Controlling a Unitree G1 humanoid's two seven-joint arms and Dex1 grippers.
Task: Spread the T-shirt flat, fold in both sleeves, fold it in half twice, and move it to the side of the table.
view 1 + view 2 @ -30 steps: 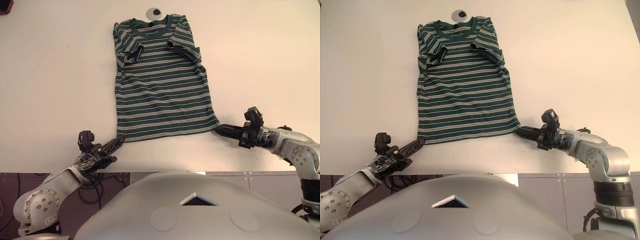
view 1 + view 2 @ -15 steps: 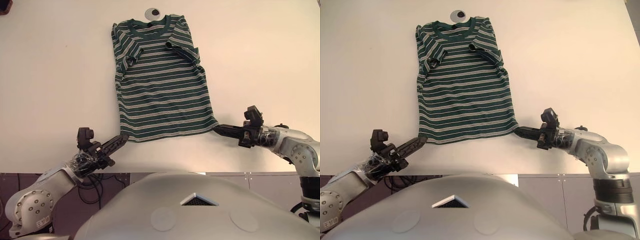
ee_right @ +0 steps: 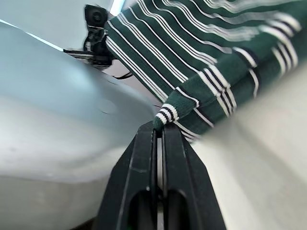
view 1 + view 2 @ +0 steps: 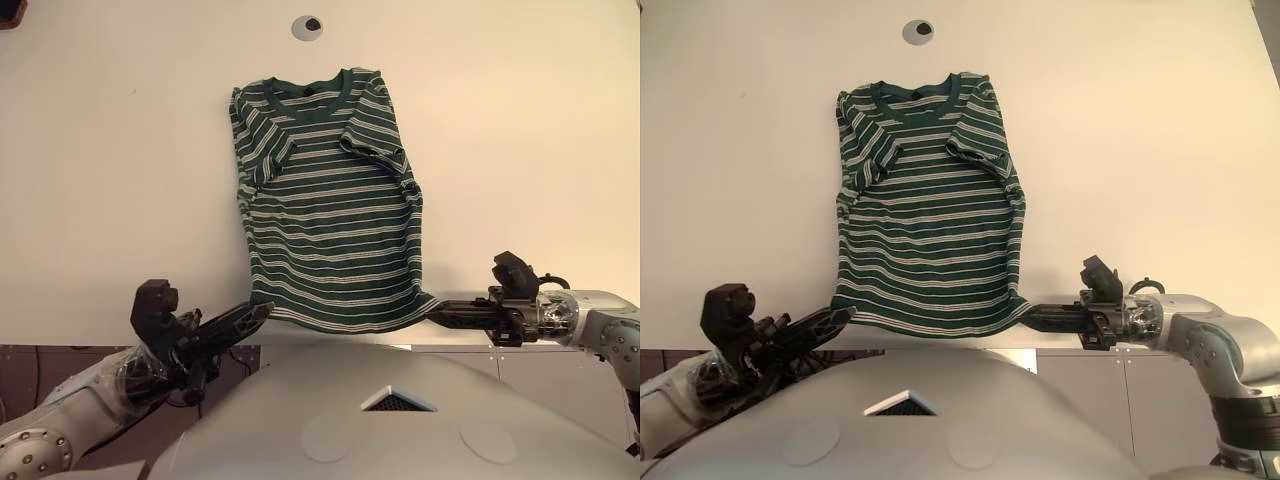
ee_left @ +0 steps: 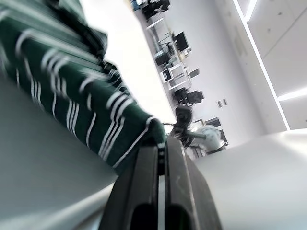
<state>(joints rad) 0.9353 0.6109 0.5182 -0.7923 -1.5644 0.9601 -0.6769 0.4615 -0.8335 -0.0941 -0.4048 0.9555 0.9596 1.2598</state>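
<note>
1. T-shirt [image 4: 330, 200]: upper part on table [image 4: 120, 200], sleeves tucked inward, hem lifted at near edge.
2. Left gripper [image 4: 262, 311], right gripper [image 4: 432, 312]: each clamped on a hem corner.
3. Handling: probably light, limp, stretchy; grip corners, keep hem taut.

From here the green-and-white striped T-shirt [image 4: 925, 200] lies on the pale tabletop [image 4: 1140, 150], collar toward the far edge and hem held up above the near edge. Both short sleeves are turned in over the chest. The left gripper [image 4: 843, 315] pinches the hem's left corner, and the right gripper [image 4: 1025, 316] pinches its right corner. A small grey disc [image 4: 919, 31] with a dark centre sits by the far edge, apart from the collar.
</note>
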